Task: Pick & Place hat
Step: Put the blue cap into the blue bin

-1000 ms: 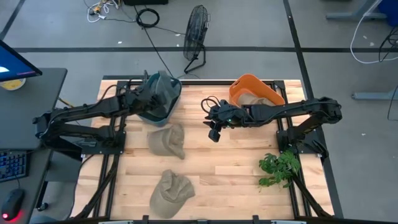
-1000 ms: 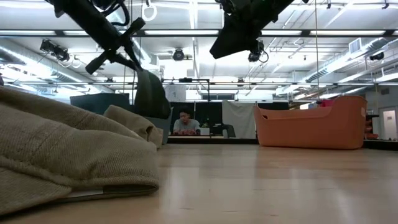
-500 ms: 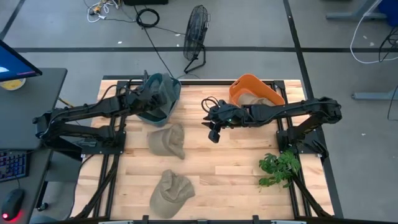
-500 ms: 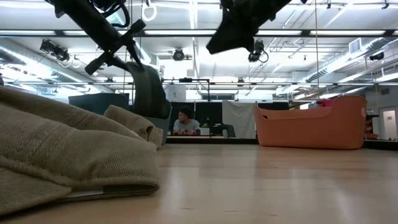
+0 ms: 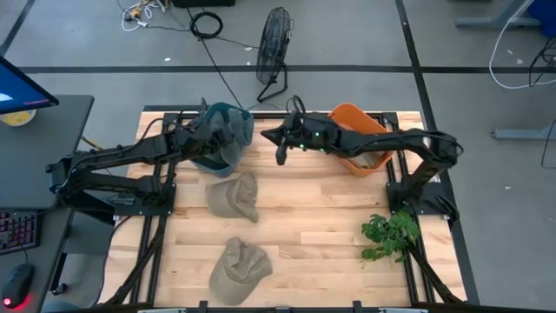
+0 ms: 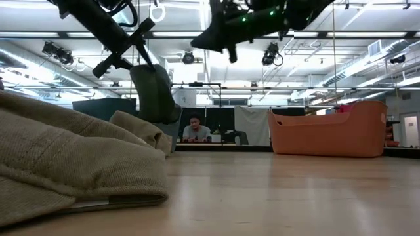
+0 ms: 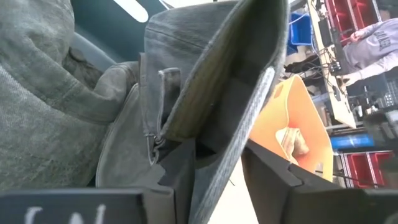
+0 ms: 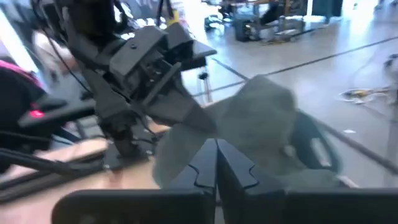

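Observation:
A grey-green hat point(image 5: 231, 124) hangs over the blue bin point(image 5: 211, 163) at the table's far left. My left gripper point(image 7: 217, 149) is at that hat, its fingers apart with the hat's brim between them. My right gripper point(image 5: 279, 153) hovers shut and holds nothing, just right of the blue bin and high above the table point(image 6: 226, 47). Two tan hats lie crown up on the wood, one mid-table point(image 5: 233, 196) and one near the front edge point(image 5: 239, 269). Another tan hat point(image 7: 292, 140) lies in the orange bin point(image 5: 347, 111). My left gripper has the grey-green hat's brim edge point(image 7: 208, 158) standing between its open fingers. The brim lies against one finger point(image 7: 180, 168), and a gap shows beside the other. The fingers come slanting down from the table's left. The hat point(image 6: 155, 92) hangs below them, over the blue bin.
A green plant point(image 5: 389, 233) lies at the table's right near side. A floor fan point(image 5: 276, 42) stands beyond the far edge. In the low view a person point(image 6: 195, 128) sits far behind the table. Bare wood lies between the tan hats and the plant.
My right gripper has swung from mid-table toward the far left, up beside the blue bin, and its fingers have come together. Below my left gripper the grey-green hat has turned a little and shows broader in the low view.

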### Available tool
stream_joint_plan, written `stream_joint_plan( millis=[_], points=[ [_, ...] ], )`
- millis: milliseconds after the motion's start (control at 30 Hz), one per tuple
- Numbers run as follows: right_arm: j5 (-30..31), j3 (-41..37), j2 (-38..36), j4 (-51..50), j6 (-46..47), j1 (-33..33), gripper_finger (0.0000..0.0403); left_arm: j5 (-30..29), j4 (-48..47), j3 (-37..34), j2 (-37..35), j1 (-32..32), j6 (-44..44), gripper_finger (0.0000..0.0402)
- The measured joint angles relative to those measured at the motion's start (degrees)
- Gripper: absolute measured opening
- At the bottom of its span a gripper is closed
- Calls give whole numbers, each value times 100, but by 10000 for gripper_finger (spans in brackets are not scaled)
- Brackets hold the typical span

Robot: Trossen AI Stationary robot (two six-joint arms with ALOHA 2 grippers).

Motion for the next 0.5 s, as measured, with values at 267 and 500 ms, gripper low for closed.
stream_joint_plan(
  millis=[267, 500],
  points=[
    [-251, 379, 946, 538, 294, 50, 2, -20, 20, 0, -4, 0, 11, 80],
    [-424, 1629, 1863, -262, -13, 97, 1, -19, 12, 0, -7, 0, 202, 82]
  ],
)
